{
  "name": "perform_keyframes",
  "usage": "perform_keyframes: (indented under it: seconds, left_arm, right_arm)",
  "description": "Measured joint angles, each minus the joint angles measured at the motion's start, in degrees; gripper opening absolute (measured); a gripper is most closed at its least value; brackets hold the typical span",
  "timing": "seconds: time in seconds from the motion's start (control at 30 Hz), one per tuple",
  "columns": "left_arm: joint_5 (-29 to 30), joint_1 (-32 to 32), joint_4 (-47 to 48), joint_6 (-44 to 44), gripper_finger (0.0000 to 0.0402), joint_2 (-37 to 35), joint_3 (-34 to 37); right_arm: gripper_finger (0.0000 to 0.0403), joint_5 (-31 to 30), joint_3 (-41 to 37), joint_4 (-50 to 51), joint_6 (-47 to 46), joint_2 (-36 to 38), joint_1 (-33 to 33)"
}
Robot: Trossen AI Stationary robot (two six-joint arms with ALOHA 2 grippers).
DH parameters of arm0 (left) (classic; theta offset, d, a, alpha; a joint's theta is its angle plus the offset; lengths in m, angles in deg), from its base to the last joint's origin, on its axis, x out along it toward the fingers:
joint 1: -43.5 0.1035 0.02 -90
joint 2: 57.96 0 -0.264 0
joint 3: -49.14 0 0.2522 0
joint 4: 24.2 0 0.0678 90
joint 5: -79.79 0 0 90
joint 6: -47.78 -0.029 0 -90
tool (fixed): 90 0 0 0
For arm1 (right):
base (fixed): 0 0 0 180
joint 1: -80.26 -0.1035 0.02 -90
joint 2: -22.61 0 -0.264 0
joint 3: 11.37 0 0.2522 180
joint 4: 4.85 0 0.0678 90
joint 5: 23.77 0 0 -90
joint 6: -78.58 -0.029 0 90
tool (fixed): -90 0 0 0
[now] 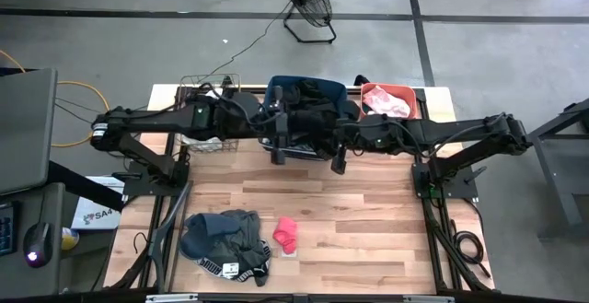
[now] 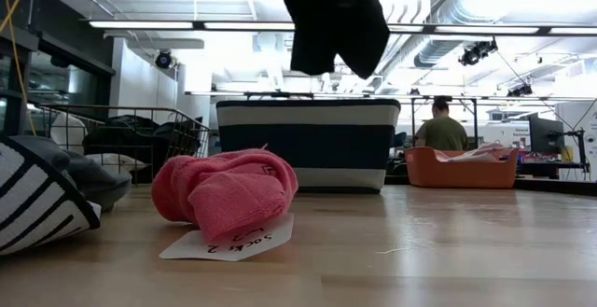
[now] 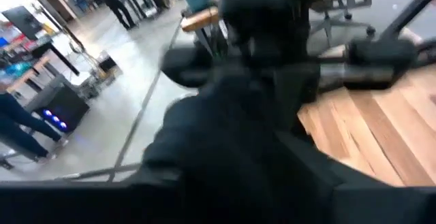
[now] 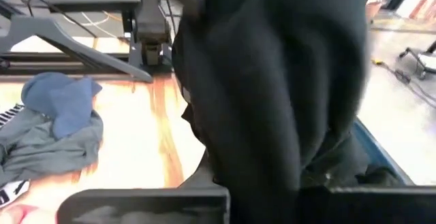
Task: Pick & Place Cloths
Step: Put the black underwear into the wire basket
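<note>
- Hanging from the right gripper [image 1: 317, 135], whose fingers are clamping it, a black cloth [image 2: 334, 22] is dangling lengthwise just over the blue bin [image 2: 308, 144].
- Hovering beside it, the left gripper [image 1: 276, 137] is showing no readable finger state.
- Lying well short of the bin, pink socks [image 2: 224, 191] are waiting, nearer the left arm.

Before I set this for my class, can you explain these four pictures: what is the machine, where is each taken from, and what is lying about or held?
Two dark robot arms work at a wooden table. One picture looks straight down, one looks level along the tabletop, and one comes from each wrist. On the table lie a grey and teal heap of cloths and a bright pink cloth. At the back stand a wire basket, a blue bin and a coral tub. The left pincer and right pincer meet over the bin, where a black garment hangs; the right pincer is shut.
</note>
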Motion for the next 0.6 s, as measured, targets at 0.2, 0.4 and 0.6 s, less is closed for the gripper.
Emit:
perform_keyframes:
  seconds: [0.2,0.4,0.6]
  left_arm:
    - [1.0,0.0,3.2,0.0,0.0279,-5.0,-0.1]
    - [7.7,0.0,11.1,2.9,0.0329,-10.2,0.0]
    - [8.2,0.0,14.9,6.7,0.0322,-11.4,0.0]
  right_arm:
    - [0.0007,-3.2,0.0,3.0,-2.0,0.0,0.3]
    - [0.0006,-2.8,0.0,0.4,-0.9,0.8,0.6]
    - [0.0005,-2.0,0.0,-4.6,2.5,1.2,0.8]
